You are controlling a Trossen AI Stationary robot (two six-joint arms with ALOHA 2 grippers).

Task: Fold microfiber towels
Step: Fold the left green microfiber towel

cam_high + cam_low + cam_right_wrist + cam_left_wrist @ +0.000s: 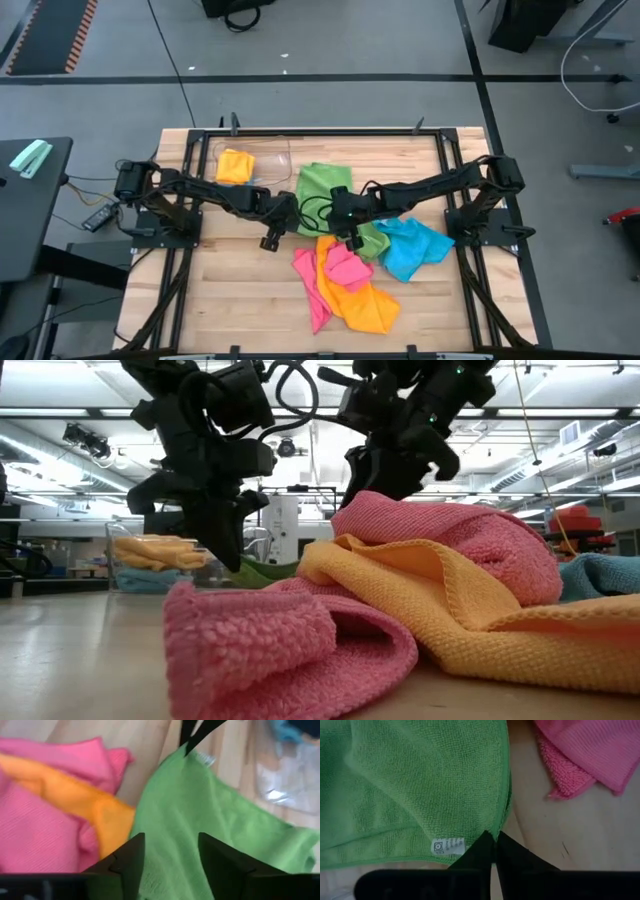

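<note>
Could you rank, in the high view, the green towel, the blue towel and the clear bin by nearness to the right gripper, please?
From the right gripper:
1. green towel, directly beneath it at table centre.
2. blue towel, just toward the right arm's base.
3. clear bin, at the far edge on the left arm's side, holding a folded orange-yellow towel.

Green towel [322,185]: plain bright green, small white label at 1 edge. Beside it, nearer the table front: 2 pink towels [345,267], plain; orange-yellow towel [365,302], plain; blue towel [412,248], turquoise. Folded orange-yellow towel [235,165] in clear bin [272,152]. Table [240,300]: pale wood planks. Arms black.
</note>
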